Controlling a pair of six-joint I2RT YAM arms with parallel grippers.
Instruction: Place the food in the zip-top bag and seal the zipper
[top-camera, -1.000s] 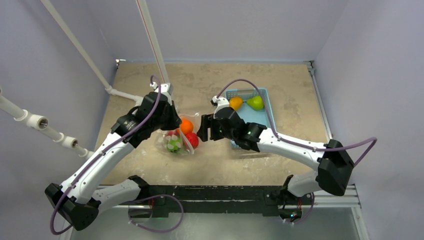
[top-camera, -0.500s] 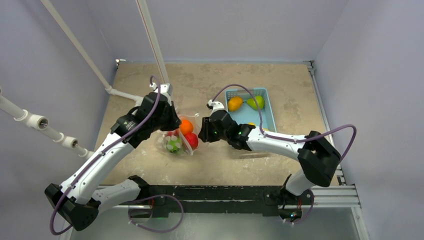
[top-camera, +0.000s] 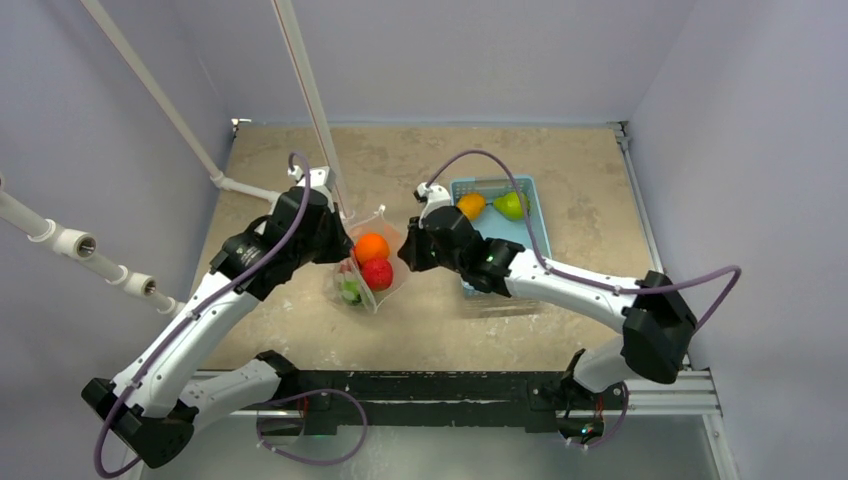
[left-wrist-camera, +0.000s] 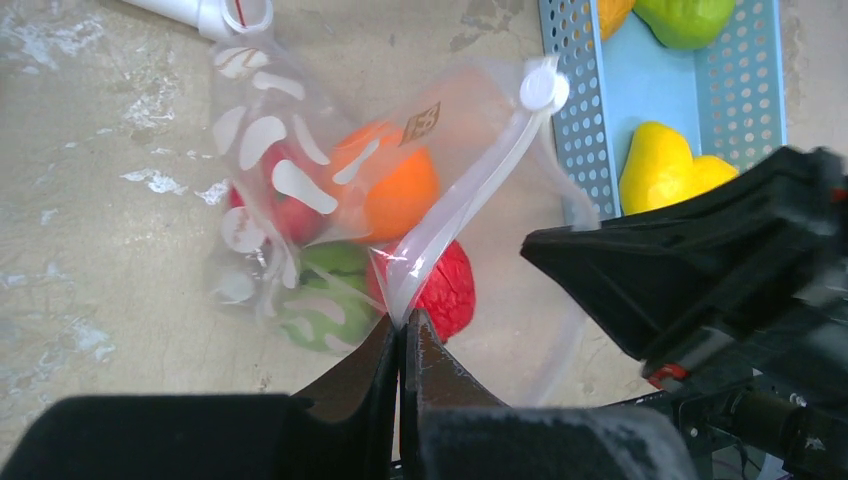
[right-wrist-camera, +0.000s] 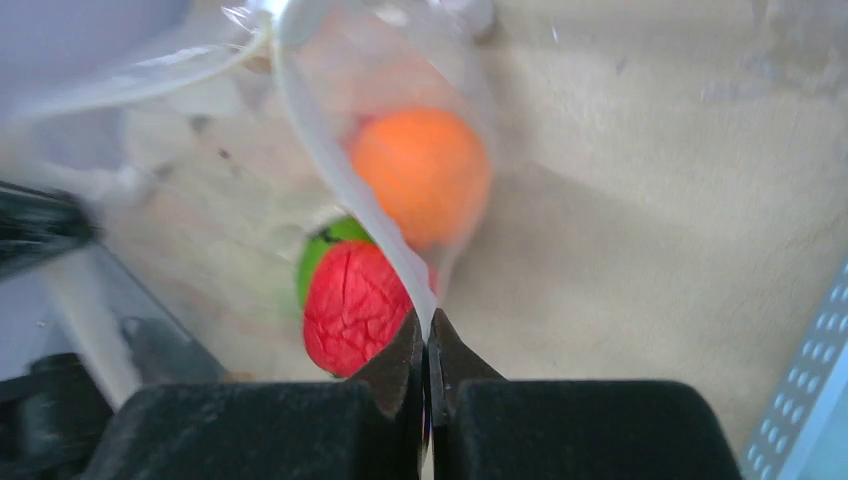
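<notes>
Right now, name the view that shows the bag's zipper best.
Left wrist: the zipper runs sharp, nearly full length, up from the left gripper. Right wrist shows a blurred stretch; top external, barely a thin line.

Soft even light, faint shadows, right wrist view blurred

1. The zip-top bag (top-camera: 394, 282) is held by its rim between the two arms, holding an orange fruit (top-camera: 371, 247), a red fruit (top-camera: 377, 273) and a green fruit (top-camera: 350, 291)
2. The left gripper (top-camera: 343, 240) is meeting the bag's left edge, the right gripper (top-camera: 405, 250) its right edge
3. A light-blue basket (top-camera: 530, 235) is sitting just right of the bag, carrying a yellow-orange fruit (top-camera: 471, 205) and a green pear-shaped fruit (top-camera: 511, 205) at its far end
</notes>
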